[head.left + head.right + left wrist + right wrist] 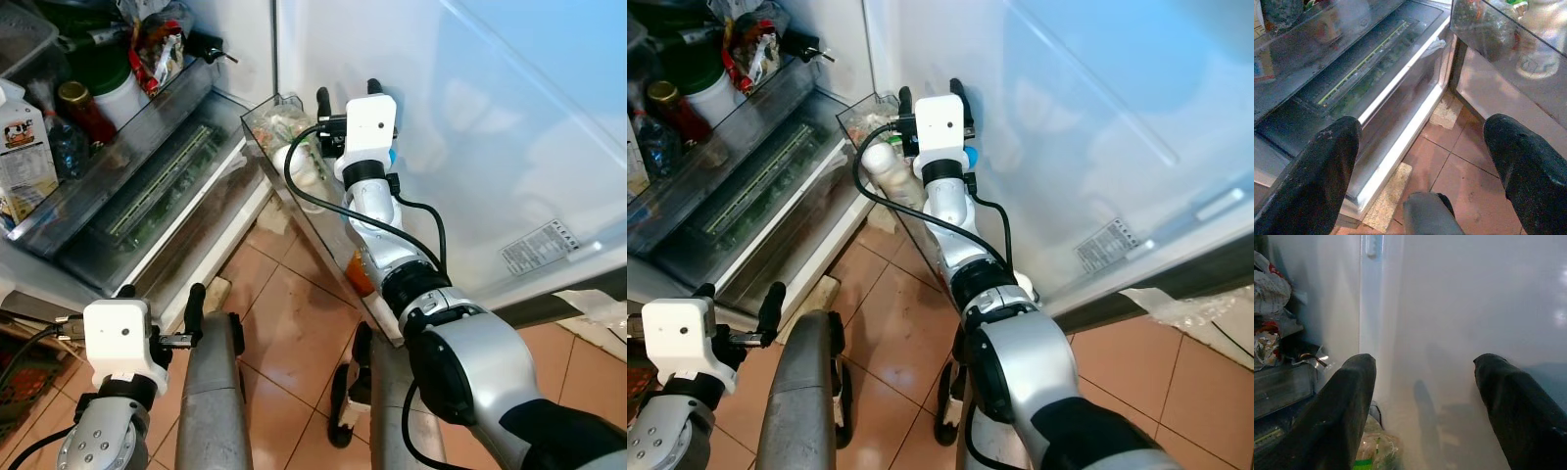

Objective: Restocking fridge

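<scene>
You face an open fridge: its shelf [147, 117] lies to your left, carrying a milk carton [22, 147] and jars [78, 106]. The door [470, 127] stands to your right, its door bin [294, 186] holding bottles [884, 166]. Tiled floor [284, 323] lies between them.

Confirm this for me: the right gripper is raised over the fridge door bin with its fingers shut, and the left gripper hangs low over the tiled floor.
Not quite. The right gripper is open: the right wrist view shows its fingers spread apart, empty, above the door bin. The left gripper does hang low over the tiled floor.
</scene>
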`<state>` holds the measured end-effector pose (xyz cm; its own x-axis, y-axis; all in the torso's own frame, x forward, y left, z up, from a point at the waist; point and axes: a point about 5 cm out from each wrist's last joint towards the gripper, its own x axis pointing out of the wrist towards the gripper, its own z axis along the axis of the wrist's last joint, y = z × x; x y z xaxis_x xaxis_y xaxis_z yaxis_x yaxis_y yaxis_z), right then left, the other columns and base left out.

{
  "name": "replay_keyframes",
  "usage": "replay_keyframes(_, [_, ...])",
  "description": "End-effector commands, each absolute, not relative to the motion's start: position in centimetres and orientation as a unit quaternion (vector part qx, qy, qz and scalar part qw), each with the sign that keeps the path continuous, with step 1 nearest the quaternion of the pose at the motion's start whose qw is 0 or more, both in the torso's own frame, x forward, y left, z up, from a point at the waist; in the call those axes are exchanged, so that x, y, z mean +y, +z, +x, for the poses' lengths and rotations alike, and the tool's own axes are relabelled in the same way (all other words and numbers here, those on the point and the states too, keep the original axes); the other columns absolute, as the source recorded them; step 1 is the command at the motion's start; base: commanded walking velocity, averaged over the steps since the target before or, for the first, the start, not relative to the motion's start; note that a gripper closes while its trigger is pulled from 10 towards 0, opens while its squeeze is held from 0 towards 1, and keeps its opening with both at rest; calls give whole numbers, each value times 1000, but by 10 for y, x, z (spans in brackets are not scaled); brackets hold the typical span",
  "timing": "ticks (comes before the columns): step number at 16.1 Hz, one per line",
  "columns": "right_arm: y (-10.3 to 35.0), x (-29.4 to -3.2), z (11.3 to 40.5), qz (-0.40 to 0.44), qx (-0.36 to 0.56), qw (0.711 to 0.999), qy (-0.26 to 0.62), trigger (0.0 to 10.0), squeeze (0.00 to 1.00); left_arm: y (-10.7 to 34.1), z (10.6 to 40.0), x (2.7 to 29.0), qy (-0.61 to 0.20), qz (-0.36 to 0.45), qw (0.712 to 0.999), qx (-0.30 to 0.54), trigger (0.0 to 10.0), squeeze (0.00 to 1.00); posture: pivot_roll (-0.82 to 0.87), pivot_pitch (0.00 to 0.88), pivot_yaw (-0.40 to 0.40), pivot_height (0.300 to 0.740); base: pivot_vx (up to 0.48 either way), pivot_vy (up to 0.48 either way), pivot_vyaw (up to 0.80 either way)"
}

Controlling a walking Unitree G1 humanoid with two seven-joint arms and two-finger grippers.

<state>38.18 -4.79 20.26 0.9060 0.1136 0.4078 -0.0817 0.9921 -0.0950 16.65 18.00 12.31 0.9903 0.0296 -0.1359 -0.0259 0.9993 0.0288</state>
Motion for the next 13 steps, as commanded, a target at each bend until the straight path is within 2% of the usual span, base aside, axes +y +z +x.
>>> replay_keyframes(1, [157, -62, 377, -45, -118, 992, 24, 10000, 1000, 121, 163, 181, 17, 19, 996, 80, 10000, 0, 330, 394, -59, 605, 0, 0, 0])
replay_keyframes(7, [177, -75, 382, -42, -169, 984, 47, 10000, 1000, 112, 183, 189, 17, 26, 996, 79, 10000, 0, 301, 304, -66, 605, 0, 0, 0])
replay_keyframes(11, [190, -87, 383, -21, -201, 977, 66, 10000, 1000, 114, 227, 201, 28, 29, 998, 50, 10000, 0, 226, 168, -64, 605, 0, 0, 0])
replay_keyframes(13, [194, -84, 377, -32, -229, 967, 103, 10000, 1000, 119, 243, 201, 27, 26, 999, 31, 10000, 0, 200, 125, -59, 605, 0, 0, 0])
